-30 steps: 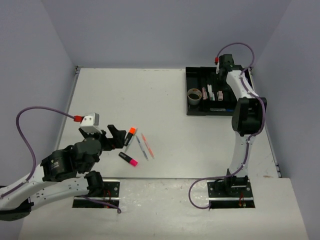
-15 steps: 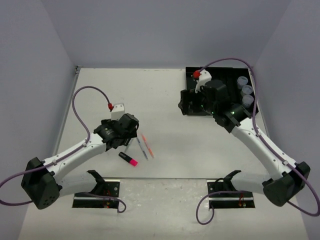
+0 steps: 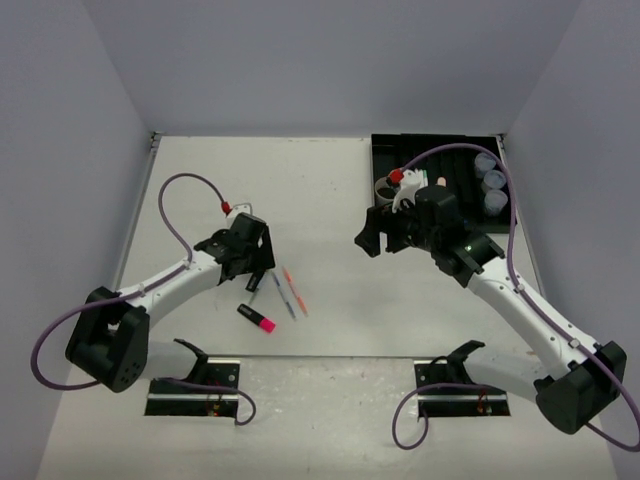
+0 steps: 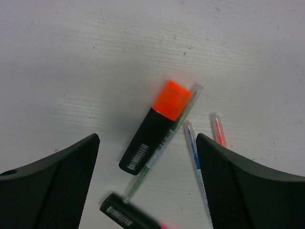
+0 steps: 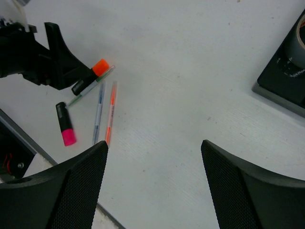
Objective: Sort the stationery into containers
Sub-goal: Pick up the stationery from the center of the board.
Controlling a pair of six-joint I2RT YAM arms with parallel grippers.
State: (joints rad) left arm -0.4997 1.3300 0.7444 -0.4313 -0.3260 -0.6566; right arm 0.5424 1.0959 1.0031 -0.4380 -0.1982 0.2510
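An orange highlighter [image 4: 158, 128] with a black body lies on the table, a thin green pen [image 4: 143, 175] against its side. My left gripper [image 4: 147, 143] hangs open right above them, one finger on each side, touching neither. A blue pen [image 4: 194, 145], an orange pen [image 4: 218, 130] and a pink highlighter [image 4: 127, 215] lie close by. My right gripper [image 5: 153, 145] is open and empty over bare table, right of the pens [image 5: 110, 112]. The black tray [image 3: 420, 150] at the back right holds a tape roll [image 3: 386, 188] and three tubs [image 3: 492, 181].
In the top view my left gripper [image 3: 257, 272] covers the orange highlighter. My right gripper [image 3: 372, 232] hovers just in front of the tray's near left corner [image 5: 286, 78]. Grey walls close in the table on three sides.
My left gripper has moved over the orange highlighter and lowered toward it. My right arm has swung away from the tray, out over the table's middle, its jaws now wide.
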